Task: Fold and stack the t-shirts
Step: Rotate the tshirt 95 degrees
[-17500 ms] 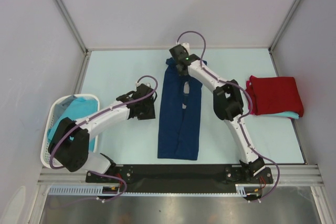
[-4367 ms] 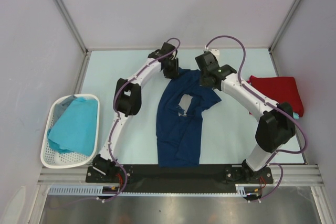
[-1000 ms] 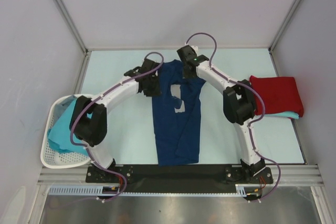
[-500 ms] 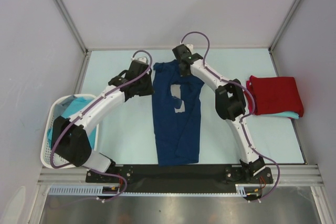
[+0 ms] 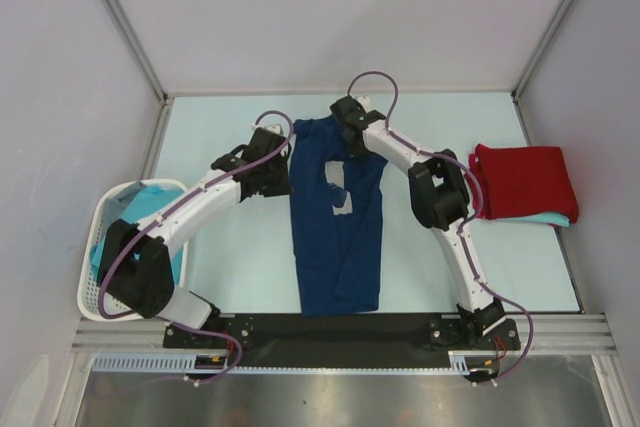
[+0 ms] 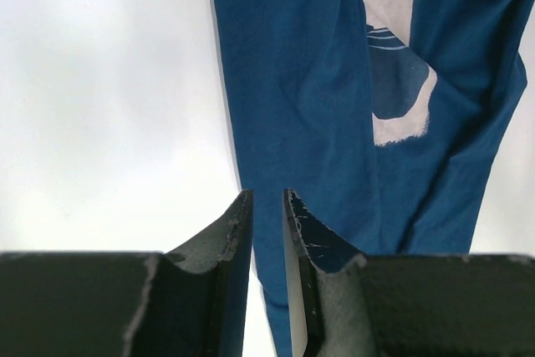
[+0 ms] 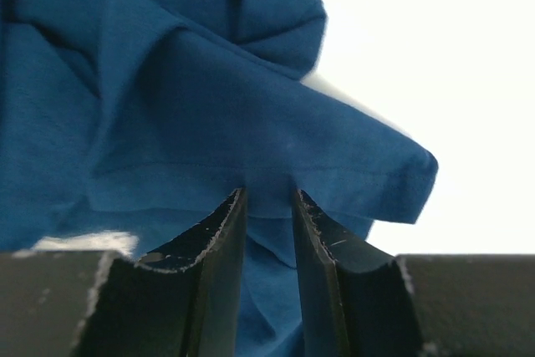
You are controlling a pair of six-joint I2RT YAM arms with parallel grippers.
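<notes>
1. Navy t-shirt (image 5: 338,237): laid lengthwise down the middle of the table (image 5: 230,257), its far end between the two grippers and its near end close to the arm bases. It is narrowed by lengthwise folds. A pale print (image 5: 340,197) is partly covered by a fold (only an irregular patch is shown).
2. Right gripper (image 7: 267,194): placed at the far end of the navy t-shirt. A raised, hemmed fold of the cloth lies between the fingers, which are partly open.
3. Left gripper (image 6: 266,198): held over the left edge of the navy t-shirt, near its far end. The fingers are set a narrow slit apart and blue cloth is seen in the slit. That cloth is not clamped but merely seen lying beneath.
4. Red t-shirt (image 5: 525,179): folded at the right side of the table, well apart from the navy one.
5. Turquoise t-shirt (image 5: 555,219): lodged under the red one, only its near edge being exposed.
6. Turquoise cloth (image 5: 150,202): heaped in the white basket (image 5: 88,292) at the left of the table, partly hidden by the left arm.
</notes>
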